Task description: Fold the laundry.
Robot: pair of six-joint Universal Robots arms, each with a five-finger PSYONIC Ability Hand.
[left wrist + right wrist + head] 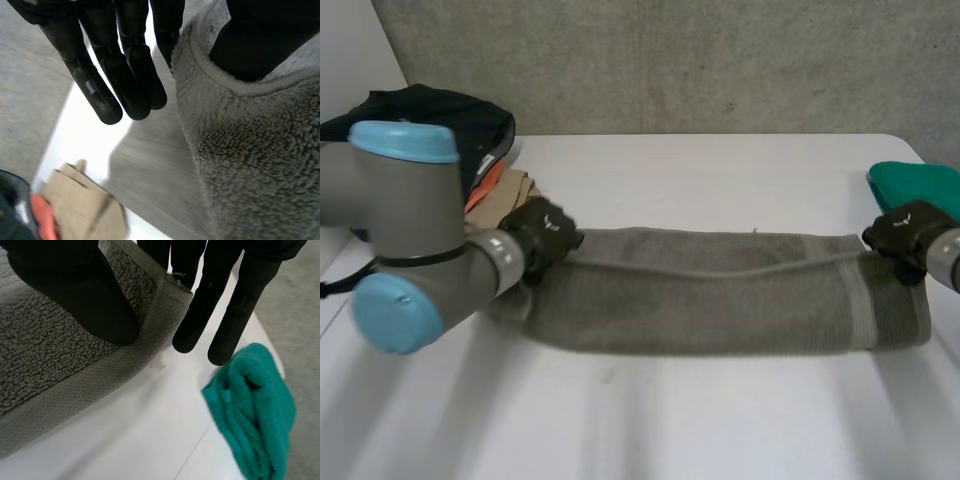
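Both pinching: left hand (542, 232) grips the towel (710, 290) at its left end, right hand (908, 235) at the right. Looks mid-fold, so next they'd need to bring the ends together evenly.

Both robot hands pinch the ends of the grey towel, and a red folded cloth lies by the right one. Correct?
Not quite: the folded cloth by the right robot hand is green, not red, as the right wrist view shows. Otherwise correct: the left robot hand and the right one each pinch an end of the grey towel.
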